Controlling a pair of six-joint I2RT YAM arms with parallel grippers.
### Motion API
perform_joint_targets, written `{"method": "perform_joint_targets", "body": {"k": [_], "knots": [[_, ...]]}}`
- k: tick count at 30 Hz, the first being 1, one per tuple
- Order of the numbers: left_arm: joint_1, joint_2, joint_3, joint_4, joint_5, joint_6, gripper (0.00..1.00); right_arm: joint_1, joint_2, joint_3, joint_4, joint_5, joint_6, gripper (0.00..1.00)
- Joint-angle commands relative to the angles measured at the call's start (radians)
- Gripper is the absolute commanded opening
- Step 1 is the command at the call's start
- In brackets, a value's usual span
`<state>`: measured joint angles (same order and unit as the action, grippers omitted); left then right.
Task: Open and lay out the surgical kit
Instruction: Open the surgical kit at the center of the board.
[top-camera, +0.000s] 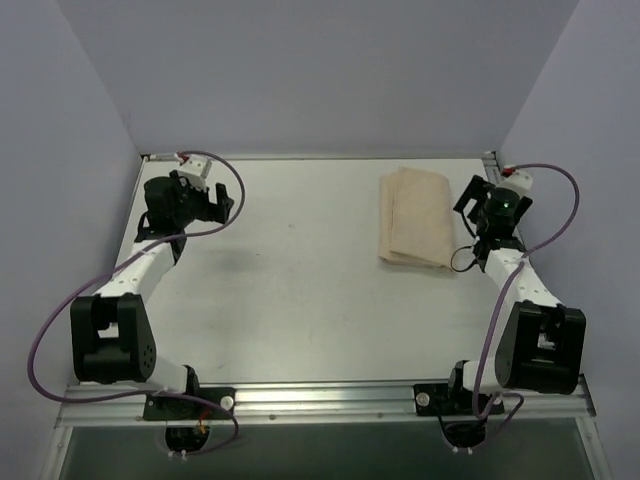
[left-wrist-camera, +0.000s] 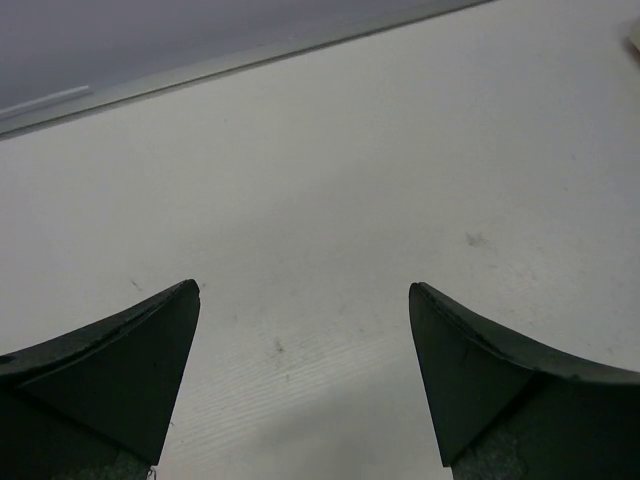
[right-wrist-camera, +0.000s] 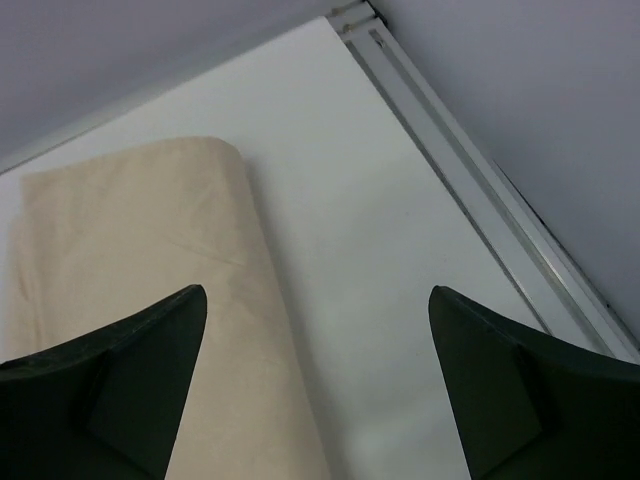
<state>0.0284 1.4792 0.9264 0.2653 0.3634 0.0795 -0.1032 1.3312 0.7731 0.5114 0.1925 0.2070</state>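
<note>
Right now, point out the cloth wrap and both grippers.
cloth wrap (top-camera: 418, 217): top view, bundle's middle.
left gripper (left-wrist-camera: 305, 287): left wrist view, midway between its fingers.
right gripper (right-wrist-camera: 319, 291): right wrist view, midway between its fingers.

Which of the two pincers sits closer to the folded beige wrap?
The right pincer, open beside the wrap's right edge; the left pincer is far across the table, over bare surface.

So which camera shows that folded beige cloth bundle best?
The top external view: the whole folded beige cloth bundle lies flat, edges visible. The right wrist view crops it, partly behind its fingers; the left wrist view shows at most a sliver.
</note>
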Motion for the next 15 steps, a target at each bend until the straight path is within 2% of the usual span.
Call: {"method": "perform_joint_targets", "body": {"k": [1,4,7,12,15], "knots": [[-0.073,-0.020,0.090,-0.366,0.086,0.052,0.95,-0.143,0.115,0.128,-0.181,-0.327,0.032,0.88],[-0.100,-0.045,0.111,-0.428,0.091,0.063,0.95,-0.179,0.265,0.256,-0.240,-0.532,-0.012,0.76],[-0.110,-0.063,0.107,-0.443,0.098,0.077,0.95,-0.181,0.370,0.301,-0.219,-0.655,-0.015,0.70],[-0.111,-0.062,0.114,-0.462,0.071,0.095,0.95,-0.176,0.505,0.336,-0.160,-0.781,0.012,0.64],[-0.113,-0.051,0.112,-0.465,0.066,0.097,0.95,-0.165,0.563,0.339,-0.123,-0.827,0.029,0.54]]}}
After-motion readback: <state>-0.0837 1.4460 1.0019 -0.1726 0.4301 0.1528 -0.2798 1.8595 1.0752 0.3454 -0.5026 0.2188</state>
